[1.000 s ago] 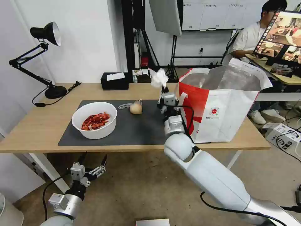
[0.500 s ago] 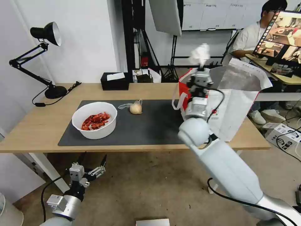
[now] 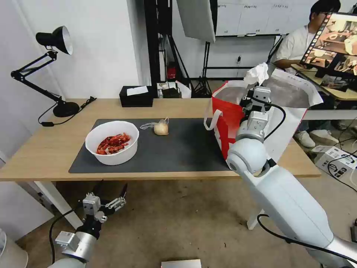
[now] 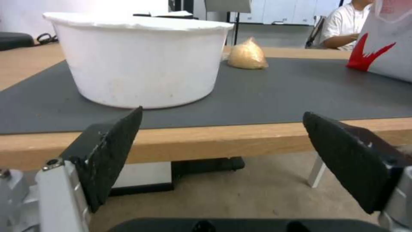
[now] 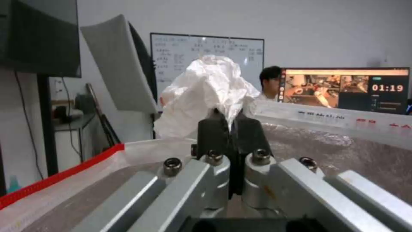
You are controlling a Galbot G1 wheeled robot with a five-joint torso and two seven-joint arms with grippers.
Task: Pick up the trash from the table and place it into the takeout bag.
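i've swung my right hand [image 3: 258,85] from the dark grey mat over to the mouth of the large boxy white takeout bag with the red side panel [image 3: 227,119]. it's clamped on the crumpled white tissue [image 3: 256,73], which now sits above the foil-lined opening, higher than it was over the mat, so i judge the drop is close. the bag hasn't shifted. the white round bowl of red crayfish shells [image 3: 112,142] and the beige bun in clear plastic [image 3: 161,128] haven't moved on the light-wood surface [image 3: 44,149]. my left hand [image 3: 110,195] stays parked below its edge, fingers apart.
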